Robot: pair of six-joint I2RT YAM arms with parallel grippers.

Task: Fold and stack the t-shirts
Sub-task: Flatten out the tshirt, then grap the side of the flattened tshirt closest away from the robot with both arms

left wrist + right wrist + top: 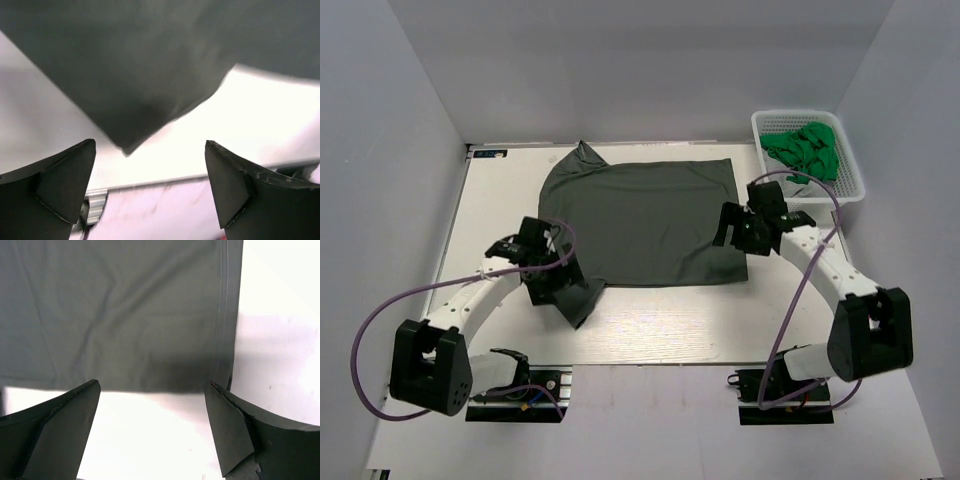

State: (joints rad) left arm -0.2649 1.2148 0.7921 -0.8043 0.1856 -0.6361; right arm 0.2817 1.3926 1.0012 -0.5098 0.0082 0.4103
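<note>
**Both pincers open at the grey t-shirt's near edge, no cloth held yet**

The grey t-shirt [645, 215] lies spread flat at the middle of the tabletop [660, 325], while the green t-shirts [807, 148] sit bunched in the white basket [855, 188] at 2 o'clock. The left pincer [150, 144] hovers with its jaws wide over the sleeve tip [130, 100] at the shirt's 7 o'clock. The right pincer [152, 385], equally wide, faces the hem corner [220, 372] at 4 o'clock. A clean fold probably needs both to bite well into the cloth, lift level, and carry toward 12 o'clock with the edge taut.
</note>
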